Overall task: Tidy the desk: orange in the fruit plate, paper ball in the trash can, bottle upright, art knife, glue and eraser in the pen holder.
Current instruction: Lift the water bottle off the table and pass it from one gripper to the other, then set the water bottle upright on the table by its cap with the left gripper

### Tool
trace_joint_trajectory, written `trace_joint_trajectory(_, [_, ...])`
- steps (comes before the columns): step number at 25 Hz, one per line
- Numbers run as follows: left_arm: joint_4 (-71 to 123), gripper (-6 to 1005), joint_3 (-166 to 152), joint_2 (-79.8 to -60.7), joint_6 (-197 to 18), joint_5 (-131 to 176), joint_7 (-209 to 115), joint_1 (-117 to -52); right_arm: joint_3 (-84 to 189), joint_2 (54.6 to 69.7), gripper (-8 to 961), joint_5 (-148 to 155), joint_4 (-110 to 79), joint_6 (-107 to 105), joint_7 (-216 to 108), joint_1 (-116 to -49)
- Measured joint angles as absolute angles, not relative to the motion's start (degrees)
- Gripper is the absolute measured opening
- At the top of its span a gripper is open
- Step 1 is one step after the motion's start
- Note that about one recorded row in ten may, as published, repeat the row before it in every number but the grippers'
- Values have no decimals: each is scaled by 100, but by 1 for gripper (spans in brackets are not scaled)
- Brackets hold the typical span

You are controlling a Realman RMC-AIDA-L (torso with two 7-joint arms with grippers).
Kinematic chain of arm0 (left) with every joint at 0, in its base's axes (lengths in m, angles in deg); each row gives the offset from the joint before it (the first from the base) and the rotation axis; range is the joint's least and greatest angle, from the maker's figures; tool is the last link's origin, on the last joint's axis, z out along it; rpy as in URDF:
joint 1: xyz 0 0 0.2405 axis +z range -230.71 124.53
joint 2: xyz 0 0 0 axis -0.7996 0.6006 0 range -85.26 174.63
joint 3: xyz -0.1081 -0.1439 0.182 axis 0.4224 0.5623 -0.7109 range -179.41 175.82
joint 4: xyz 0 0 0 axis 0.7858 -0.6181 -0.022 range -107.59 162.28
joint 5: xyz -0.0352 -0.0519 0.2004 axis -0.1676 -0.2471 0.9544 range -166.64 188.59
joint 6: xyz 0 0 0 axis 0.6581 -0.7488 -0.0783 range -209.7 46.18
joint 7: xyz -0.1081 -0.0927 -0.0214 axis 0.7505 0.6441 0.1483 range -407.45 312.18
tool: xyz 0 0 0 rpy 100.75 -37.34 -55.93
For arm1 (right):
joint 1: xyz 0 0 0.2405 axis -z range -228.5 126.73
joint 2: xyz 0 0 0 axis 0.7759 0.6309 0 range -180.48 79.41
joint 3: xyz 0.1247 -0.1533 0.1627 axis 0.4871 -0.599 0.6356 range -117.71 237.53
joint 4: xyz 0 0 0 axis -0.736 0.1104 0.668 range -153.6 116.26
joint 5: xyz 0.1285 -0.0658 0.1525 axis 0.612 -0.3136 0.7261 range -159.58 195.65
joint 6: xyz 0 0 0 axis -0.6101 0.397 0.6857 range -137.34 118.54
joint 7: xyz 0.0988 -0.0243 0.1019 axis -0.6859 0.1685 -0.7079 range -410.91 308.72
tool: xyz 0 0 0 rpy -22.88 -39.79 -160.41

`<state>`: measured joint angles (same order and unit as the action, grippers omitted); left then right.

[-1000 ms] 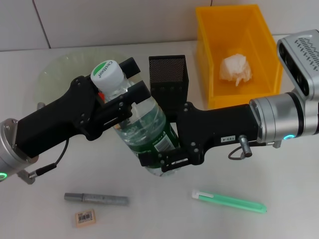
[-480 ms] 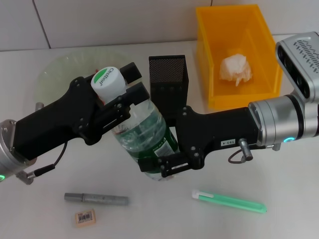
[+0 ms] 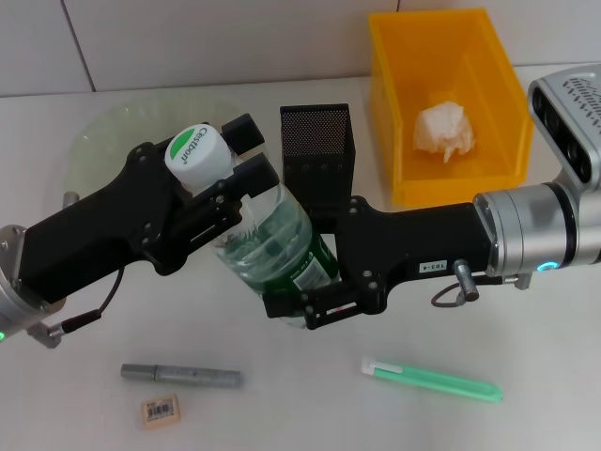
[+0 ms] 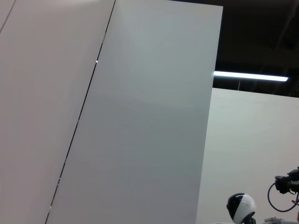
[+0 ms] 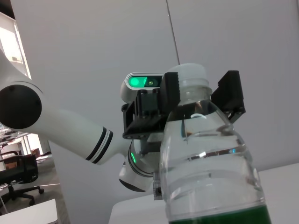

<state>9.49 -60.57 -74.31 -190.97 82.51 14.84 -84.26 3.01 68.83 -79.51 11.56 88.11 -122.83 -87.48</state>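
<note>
Paper ball (image 3: 443,131) lies in trash can (image 3: 498,160); both grippers' fingers clamp the bottle (image 3: 268,244).

I see the bottle (image 3: 268,244) tilted, white cap up-left, green label low, right in front of the pen holder (image 3: 317,155). Paper ball (image 3: 443,132) sits in the trash can (image 3: 394,103). Eraser (image 3: 161,411) lies flat at the near table edge.

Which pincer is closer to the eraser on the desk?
Right. The left pincer grips the bottle neck, farther from the eraser; the right pincer, on the bottle's base, is closer.
</note>
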Motion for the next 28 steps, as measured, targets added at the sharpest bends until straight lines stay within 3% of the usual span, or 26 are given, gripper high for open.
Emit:
trace_joint_trajectory(21, [872,433,-6055,-7395,-19065,8292,1486,-8383,60,6868,844,-7971,1316,8868,-12513,-8714])
trace_joint_trajectory(28, [863,433,-6058,-7396,-19076,8340,1486,-8385,-43,6860,843,-7971,2432,8969,-13117,-8279])
